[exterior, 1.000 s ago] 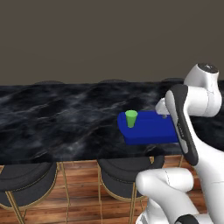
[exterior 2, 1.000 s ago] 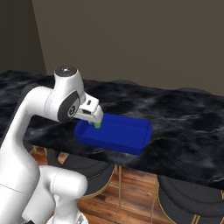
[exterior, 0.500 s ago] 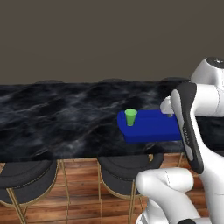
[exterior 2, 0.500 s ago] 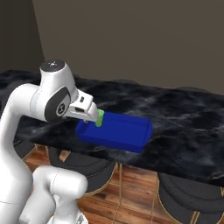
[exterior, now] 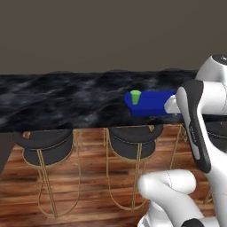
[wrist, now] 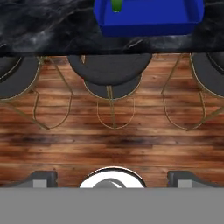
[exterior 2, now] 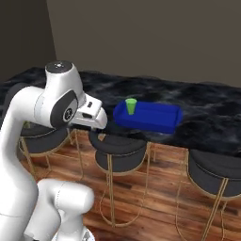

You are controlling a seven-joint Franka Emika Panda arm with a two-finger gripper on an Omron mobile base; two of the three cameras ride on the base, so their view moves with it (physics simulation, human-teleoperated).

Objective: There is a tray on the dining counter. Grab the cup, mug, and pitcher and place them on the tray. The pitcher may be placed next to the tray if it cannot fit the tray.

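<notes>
Trouble could come from the elbow swinging past the dining counter (exterior 2: 207, 113) edge and clipping the tray (exterior 2: 155, 117), which would topple the cup (exterior 2: 131, 105) standing upright in the tray's left end. Folded close to its body and off the counter, the arm aims the gripper (wrist: 112, 177) down over stools (wrist: 110, 72) and wooden floor (wrist: 109, 144), claw wide and empty.

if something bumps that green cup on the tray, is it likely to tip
Probably fairly easily: the green cup is small and tapers toward its base, so its footing looks narrow. It looks light, so a nudge might slide it instead. The blue tray has a raised rim, which would likely stop it rolling off.
</notes>
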